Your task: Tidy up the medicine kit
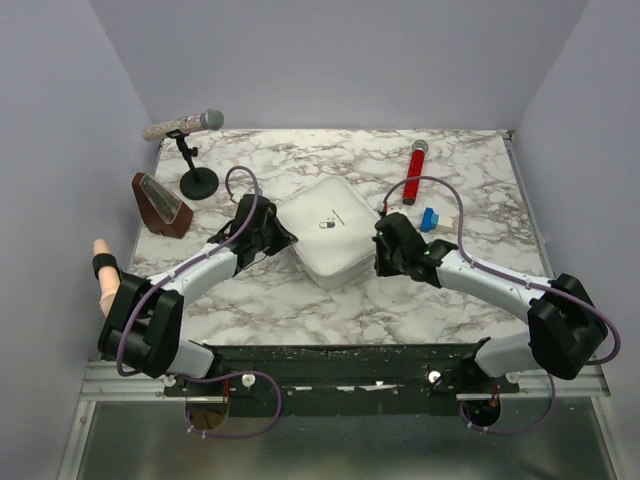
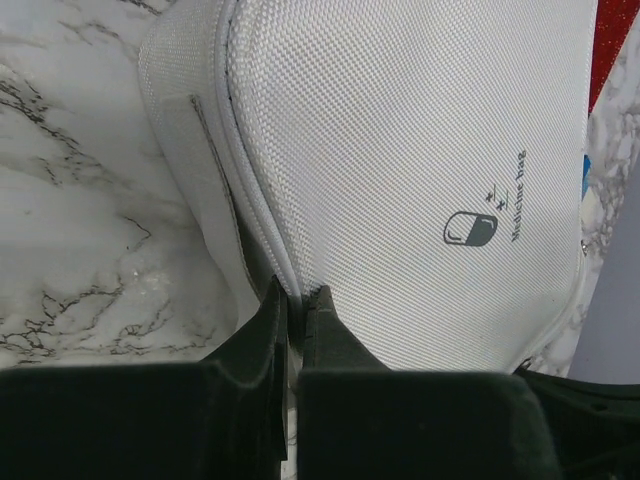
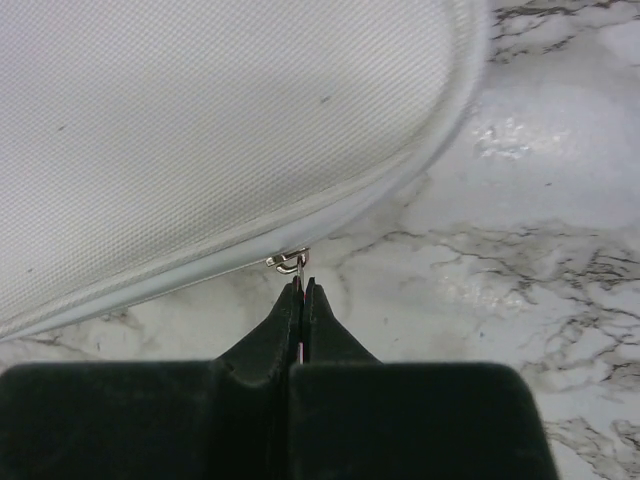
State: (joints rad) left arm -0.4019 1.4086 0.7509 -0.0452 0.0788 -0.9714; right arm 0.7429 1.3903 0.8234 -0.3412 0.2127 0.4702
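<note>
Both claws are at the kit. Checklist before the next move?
1. kit closed, flat on table: ok
2. left claw shut on kit's seam: ok
3. right claw shut on zip pull: ok
4. red tube apart from kit: ok
5. blue block clear of right arm's sweep: cannot tell
</note>
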